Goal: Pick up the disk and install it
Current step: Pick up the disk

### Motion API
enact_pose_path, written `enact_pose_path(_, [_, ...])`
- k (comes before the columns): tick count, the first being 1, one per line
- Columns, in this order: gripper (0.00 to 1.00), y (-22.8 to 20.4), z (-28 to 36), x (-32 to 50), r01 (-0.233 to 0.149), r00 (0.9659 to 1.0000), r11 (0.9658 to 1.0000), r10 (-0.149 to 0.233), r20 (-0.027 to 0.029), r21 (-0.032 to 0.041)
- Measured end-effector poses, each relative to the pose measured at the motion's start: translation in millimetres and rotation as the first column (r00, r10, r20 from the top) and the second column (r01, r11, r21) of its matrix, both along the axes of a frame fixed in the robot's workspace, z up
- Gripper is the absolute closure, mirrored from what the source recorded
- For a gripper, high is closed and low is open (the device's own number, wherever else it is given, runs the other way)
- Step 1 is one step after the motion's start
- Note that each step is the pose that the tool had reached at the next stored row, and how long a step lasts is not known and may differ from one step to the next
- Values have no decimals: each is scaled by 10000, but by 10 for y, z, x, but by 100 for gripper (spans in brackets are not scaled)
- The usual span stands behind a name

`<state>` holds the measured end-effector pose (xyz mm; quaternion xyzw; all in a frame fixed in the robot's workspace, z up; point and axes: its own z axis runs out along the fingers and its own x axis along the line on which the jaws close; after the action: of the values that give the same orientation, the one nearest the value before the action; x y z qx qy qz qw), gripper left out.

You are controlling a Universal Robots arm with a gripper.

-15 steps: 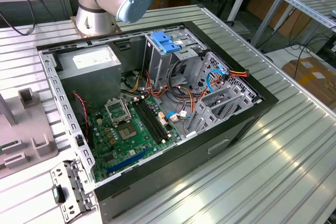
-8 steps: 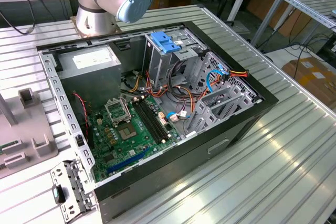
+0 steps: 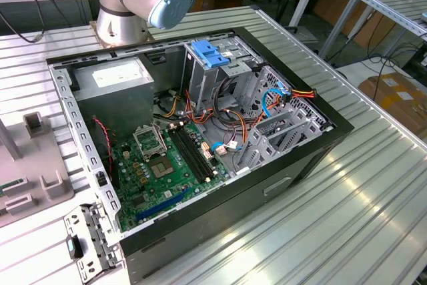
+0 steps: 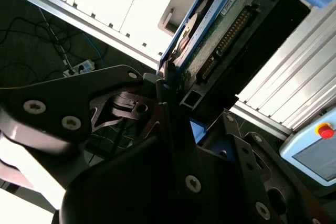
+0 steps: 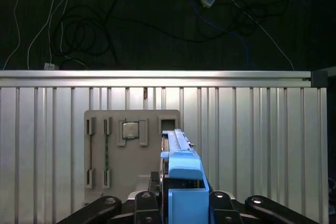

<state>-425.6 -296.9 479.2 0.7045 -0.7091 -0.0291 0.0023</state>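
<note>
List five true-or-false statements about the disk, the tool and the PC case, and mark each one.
1. The tool grips the disk. True.
2. The case is closed. False: its side is open and the motherboard shows.
3. A blue bracket sits inside the case. True.
4. The disk is already in the case. False: in the first wrist view the tool holds it over the grey tray on the table.
5. A chip lies in the grey tray. True.
</note>
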Motion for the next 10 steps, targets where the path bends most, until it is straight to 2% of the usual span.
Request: enact_pose_path(10, [63,0,-1,52,0,10000,10000,0,1,0])
